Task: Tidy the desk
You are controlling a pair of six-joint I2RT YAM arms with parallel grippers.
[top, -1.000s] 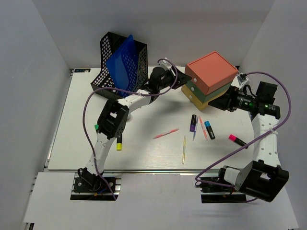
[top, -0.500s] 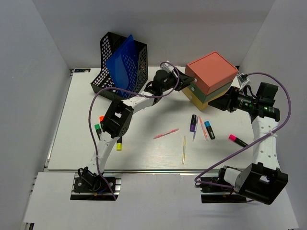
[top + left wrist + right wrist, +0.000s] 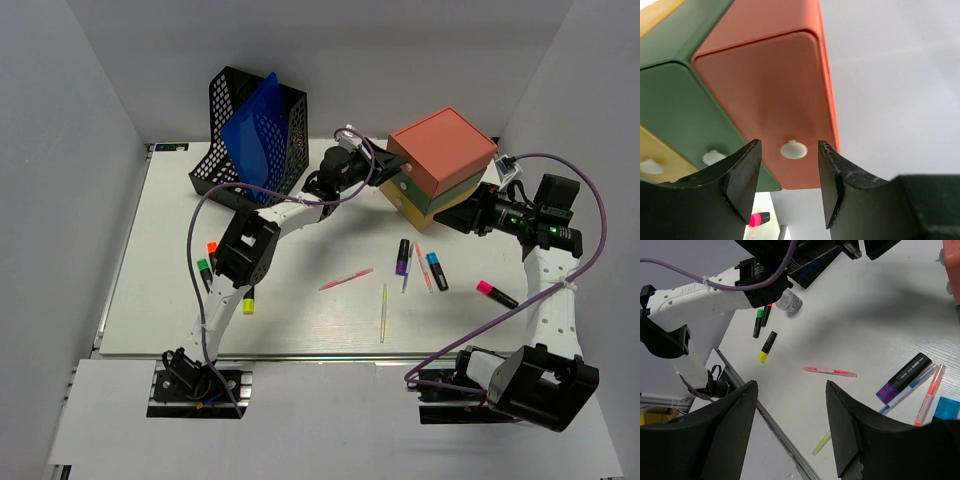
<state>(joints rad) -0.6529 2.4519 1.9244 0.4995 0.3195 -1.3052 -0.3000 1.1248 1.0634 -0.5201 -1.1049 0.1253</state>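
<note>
A: Bright, even light; soft shadows lie on the desk (image 3: pixel 300 310) under the arms (image 3: pixel 245 250).
B: Wrist views: the near fingers (image 3: pixel 740 175) are dark and slightly blurred; a broad soft shadow crosses the desk.

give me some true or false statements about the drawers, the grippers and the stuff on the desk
1. The left gripper is open in front of the salmon drawer, with its white knob showing between the fingers. True.
2. The right gripper holds the purple highlighter. False: it is open and empty, and the highlighter lies on the desk.
3. A blue folder stands in the black mesh file holder. True.
4. The green drawer tops the stack. False: the salmon drawer is on top, with the green one beneath it.
</note>
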